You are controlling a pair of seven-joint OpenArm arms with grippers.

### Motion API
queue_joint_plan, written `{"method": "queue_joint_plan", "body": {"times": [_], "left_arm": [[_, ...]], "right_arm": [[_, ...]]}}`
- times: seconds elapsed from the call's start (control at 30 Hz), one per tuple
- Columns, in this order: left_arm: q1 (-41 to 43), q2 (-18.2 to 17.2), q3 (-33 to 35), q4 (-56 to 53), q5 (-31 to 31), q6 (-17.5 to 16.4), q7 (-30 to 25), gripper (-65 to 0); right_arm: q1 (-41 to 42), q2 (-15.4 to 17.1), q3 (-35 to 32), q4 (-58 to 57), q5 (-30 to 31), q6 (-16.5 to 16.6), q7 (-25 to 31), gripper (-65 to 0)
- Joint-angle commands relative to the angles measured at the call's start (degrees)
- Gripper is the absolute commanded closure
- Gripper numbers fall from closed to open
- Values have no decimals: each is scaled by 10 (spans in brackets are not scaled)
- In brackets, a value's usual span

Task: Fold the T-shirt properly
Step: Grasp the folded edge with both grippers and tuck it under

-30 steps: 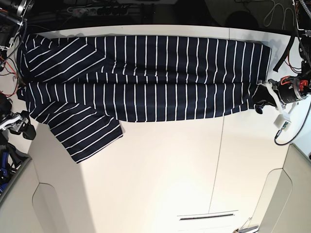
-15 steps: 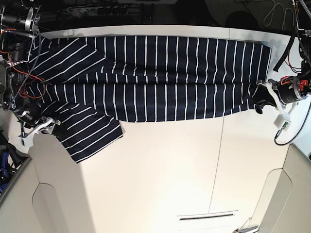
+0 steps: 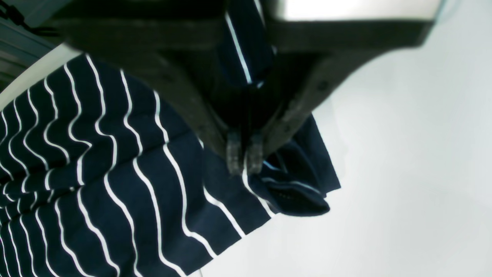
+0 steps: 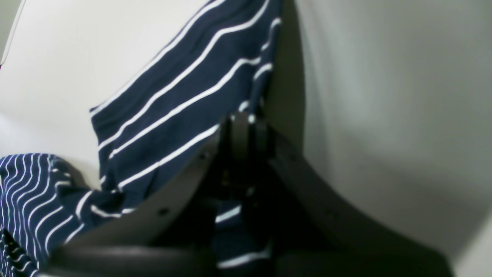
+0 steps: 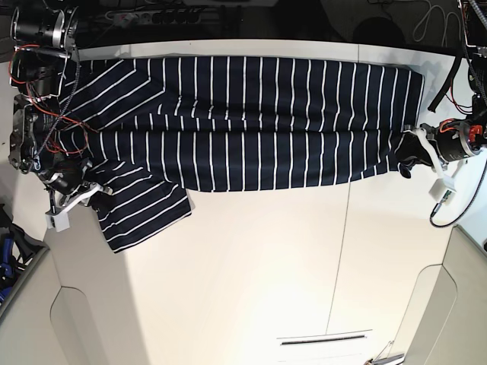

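The T-shirt [image 5: 259,122], dark navy with thin white stripes, lies spread lengthwise along the far half of the white table. My left gripper [image 5: 411,156] is at the shirt's right end, shut on a bunched corner of cloth; in the left wrist view its fingertips [image 3: 244,157] pinch the fabric [image 3: 115,173] well above the tabletop. My right gripper [image 5: 87,190] sits at the near left sleeve. In the right wrist view it [image 4: 244,123] is shut on the sleeve's striped edge [image 4: 173,111], with cloth showing between the jaws.
The white table [image 5: 266,266] stretches toward the front, with a narrow slot [image 5: 323,338] near its front edge. Grey panels stand at the front left [image 5: 76,327] and front right [image 5: 449,304]. Cables and a power strip [image 5: 152,14] lie behind the table.
My right arm has swung in from the left edge onto the near sleeve and closed on it; the sleeve has shifted slightly left. The left arm has not moved.
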Motion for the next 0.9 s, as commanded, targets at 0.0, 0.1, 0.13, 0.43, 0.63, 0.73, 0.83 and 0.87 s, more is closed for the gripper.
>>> {"method": "queue_joint_plan", "body": {"times": [0.0,0.1,0.13,0.43,0.63,0.73,0.83,0.87], "left_arm": [[-8,-13,-6,9,-8,-6,-9,0],[-8,-14,-6,9,-5,-6,-14,0],[-8,-15,-6,11,-2,-6,-18,0],[-7,-33,-6,76,15,-6,1,0],[-7,-47,-6,107,15,-5,12,0],[5,-55,-6,123,15,-5,14,0],[27,-58,-6,144,15,-5,14,0],[35,-58,-7,152,16,-5,13,0]], "right_arm": [[13,7,3,18,11,6,2,0],[12,7,7,51,16,6,-39,0],[11,7,10,66,16,6,-53,0],[-53,15,78,251,90,6,-149,0],[-140,16,155,362,154,6,-191,0],[-188,19,195,409,201,7,-211,0],[-230,19,229,444,229,14,-222,0],[-241,19,239,453,235,14,-225,0]]}}
